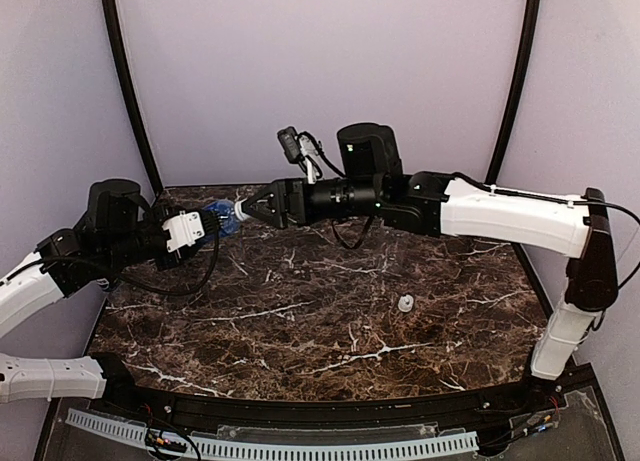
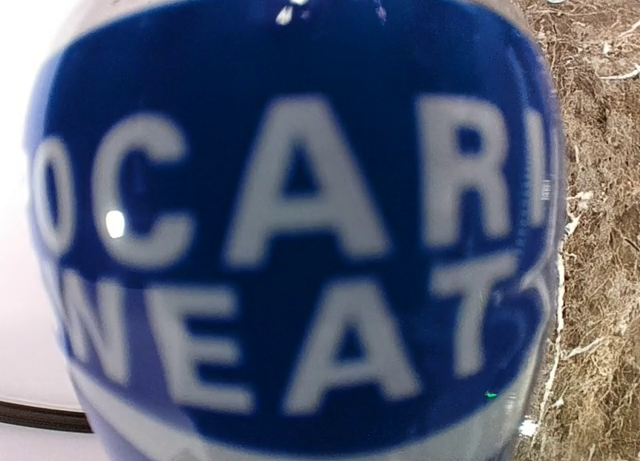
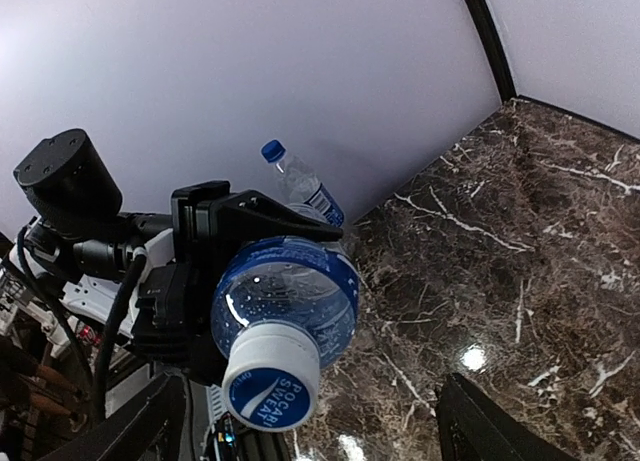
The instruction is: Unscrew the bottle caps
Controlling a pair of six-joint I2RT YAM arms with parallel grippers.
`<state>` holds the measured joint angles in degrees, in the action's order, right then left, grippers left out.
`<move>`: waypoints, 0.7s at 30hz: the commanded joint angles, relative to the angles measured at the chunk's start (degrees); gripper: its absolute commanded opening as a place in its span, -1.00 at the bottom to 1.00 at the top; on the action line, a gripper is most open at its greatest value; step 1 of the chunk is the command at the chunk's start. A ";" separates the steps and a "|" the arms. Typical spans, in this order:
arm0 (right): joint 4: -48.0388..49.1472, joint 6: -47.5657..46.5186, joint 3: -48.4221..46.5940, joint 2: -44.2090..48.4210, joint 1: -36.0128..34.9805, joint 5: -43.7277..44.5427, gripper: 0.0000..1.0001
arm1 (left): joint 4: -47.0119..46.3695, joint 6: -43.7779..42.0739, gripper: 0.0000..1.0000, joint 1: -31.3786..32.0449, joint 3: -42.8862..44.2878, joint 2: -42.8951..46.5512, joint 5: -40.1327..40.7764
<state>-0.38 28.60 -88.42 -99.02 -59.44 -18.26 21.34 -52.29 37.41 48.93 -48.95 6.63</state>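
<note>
My left end effector (image 1: 205,223) clamps the labelled bottle (image 3: 290,291) level above the desk's (image 1: 300,321) far left. Its neck faces right, so its white cap (image 3: 270,384) meets my right end effector (image 1: 245,209), whose fingers stand spread around it, apparently not touching. 1 loose cap (image 1: 405,303) lies near right.

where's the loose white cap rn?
Top view: the small round white plastic cap lies on the dark marble table, right of centre, nothing touching it.

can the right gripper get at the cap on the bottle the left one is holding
Probably yes: the left gripper holds the bottle so its cap points straight at the right gripper, whose jaws stand open, nothing between.
</note>
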 commanded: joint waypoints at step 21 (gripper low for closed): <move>-3.76 6.93 -6.46 -5.62 -2.07 -1.69 -0.17 | -1.30 -1.03 -0.11 0.10 -2.03 1.76 0.69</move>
<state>-1.96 35.38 -93.65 -104.16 -61.14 -19.68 21.06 -53.49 37.41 47.46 -47.99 6.98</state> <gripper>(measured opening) 0.400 0.446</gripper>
